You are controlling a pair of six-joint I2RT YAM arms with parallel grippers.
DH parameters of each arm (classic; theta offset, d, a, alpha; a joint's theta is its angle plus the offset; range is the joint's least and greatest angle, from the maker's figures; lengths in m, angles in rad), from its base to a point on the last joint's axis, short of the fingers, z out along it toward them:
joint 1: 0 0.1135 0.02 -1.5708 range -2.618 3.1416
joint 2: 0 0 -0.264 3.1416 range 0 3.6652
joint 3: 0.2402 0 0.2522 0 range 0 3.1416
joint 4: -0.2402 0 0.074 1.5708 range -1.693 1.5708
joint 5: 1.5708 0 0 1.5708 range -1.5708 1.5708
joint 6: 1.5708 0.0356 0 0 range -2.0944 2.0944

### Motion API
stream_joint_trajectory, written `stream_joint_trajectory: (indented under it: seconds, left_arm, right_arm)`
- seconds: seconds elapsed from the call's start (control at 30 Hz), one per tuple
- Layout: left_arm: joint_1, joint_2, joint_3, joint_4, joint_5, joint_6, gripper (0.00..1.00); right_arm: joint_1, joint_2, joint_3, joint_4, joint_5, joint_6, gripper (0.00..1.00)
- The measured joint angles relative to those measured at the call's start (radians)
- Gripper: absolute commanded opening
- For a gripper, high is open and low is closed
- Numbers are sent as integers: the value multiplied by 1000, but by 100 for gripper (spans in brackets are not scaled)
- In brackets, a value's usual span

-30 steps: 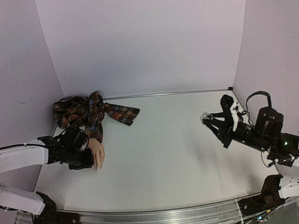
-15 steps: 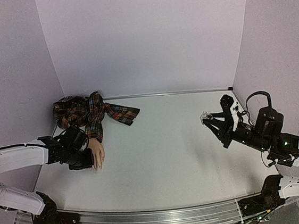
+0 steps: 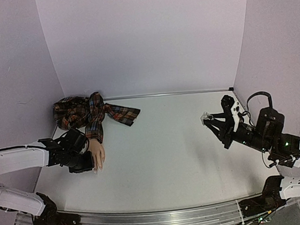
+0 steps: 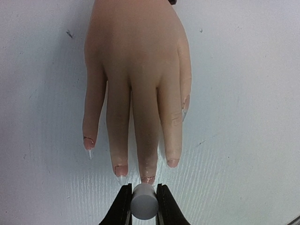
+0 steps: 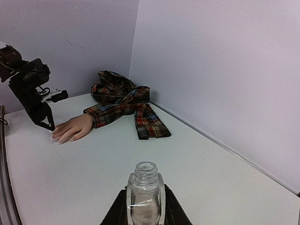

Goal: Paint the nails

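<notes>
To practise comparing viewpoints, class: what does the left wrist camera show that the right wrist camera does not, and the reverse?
Only the left wrist view: the nails in detail, and a round white cap pinched in the left gripper at the middle fingertip. Only the right wrist view: the open clear bottle held by the right gripper, the plaid sleeve and the walls. Both: the mannequin hand lying flat on the white table, with the left gripper at its fingertips.
</notes>
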Motion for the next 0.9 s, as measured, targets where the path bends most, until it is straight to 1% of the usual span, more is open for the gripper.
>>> stream_joint_trajectory:
  seconds: [0.33, 0.63, 0.9]
  left_arm:
    - [0, -4, -12, 0, 17, -3, 0]
    - [0, -115, -7, -39, -3, 0, 0]
    - [0, -46, 23, -35, -29, 10, 0]
  right_arm:
    - [0, 3, 0, 0, 0, 0, 0]
    - [0, 5, 0, 0, -1, 0, 0]
    - [0, 4, 0, 0, -3, 0, 0]
